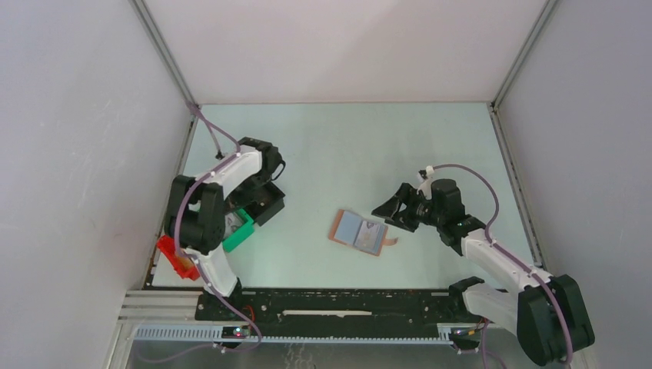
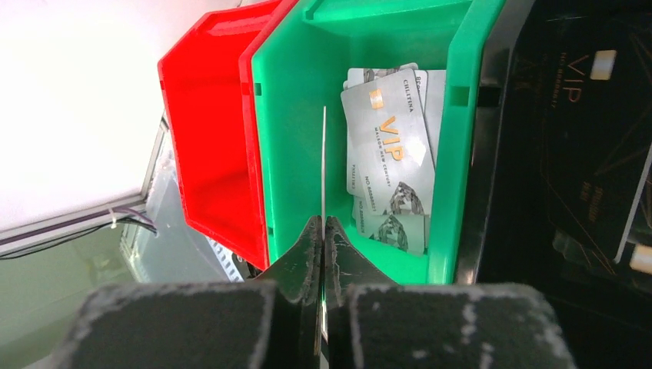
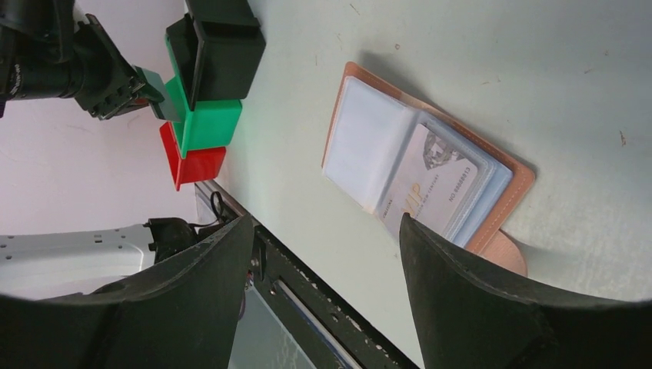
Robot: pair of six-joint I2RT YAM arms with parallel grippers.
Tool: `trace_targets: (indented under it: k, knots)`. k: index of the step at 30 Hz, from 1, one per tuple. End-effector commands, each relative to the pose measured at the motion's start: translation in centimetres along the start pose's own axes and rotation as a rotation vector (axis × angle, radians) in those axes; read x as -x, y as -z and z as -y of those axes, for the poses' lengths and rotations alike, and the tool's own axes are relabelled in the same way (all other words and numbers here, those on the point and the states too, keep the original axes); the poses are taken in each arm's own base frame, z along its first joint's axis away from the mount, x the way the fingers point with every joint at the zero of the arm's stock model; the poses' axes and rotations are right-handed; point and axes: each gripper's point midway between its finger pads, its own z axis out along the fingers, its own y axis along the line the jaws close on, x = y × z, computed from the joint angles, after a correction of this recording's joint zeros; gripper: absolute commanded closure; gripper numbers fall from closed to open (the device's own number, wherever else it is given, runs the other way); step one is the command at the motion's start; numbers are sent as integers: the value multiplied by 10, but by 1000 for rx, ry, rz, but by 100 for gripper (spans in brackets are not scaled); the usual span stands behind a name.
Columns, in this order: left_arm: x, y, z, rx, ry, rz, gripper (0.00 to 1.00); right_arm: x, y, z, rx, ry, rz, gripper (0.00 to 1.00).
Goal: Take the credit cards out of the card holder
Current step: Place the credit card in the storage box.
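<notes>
Pinching one thin card [image 2: 324, 154] edge-on, left gripper [image 2: 324, 224] clamps; right gripper [image 3: 323, 229] gapes at wallet's [image 3: 523, 175] two o'clock — next card [image 3: 430, 184] likely slick, grab its edge.

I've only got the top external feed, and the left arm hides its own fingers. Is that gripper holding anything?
Observer: Yes. The left gripper is shut on a card, seen edge-on in the left wrist view against the inside of the green bin.
Operator: Anything in that bin already?
Observer: Several silver VIP cards lie loosely stacked on its floor.
Operator: And the holder, is it emptied?
Observer: No. The right wrist view shows the card holder lying open with a silver card in one clear sleeve. The right gripper is open and apart from it.
</notes>
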Motion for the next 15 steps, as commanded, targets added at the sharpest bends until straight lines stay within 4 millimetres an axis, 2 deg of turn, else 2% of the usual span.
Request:
trace_targets:
  k: [1, 7, 11, 15]
  knots:
    - [-2, -19, -3, 99, 9, -7, 100, 15, -1, -20, 45, 41, 14, 22]
    - [-9, -31, 0, 126, 5, -53, 98, 16, -4, -19, 36, 48, -5, 22]
    - [-7, -37, 1, 127, 9, -73, 83, 17, -5, -20, 39, 39, -6, 22]
    - [-9, -40, 5, 128, -16, -95, 76, 16, -6, -20, 37, 35, -6, 22]
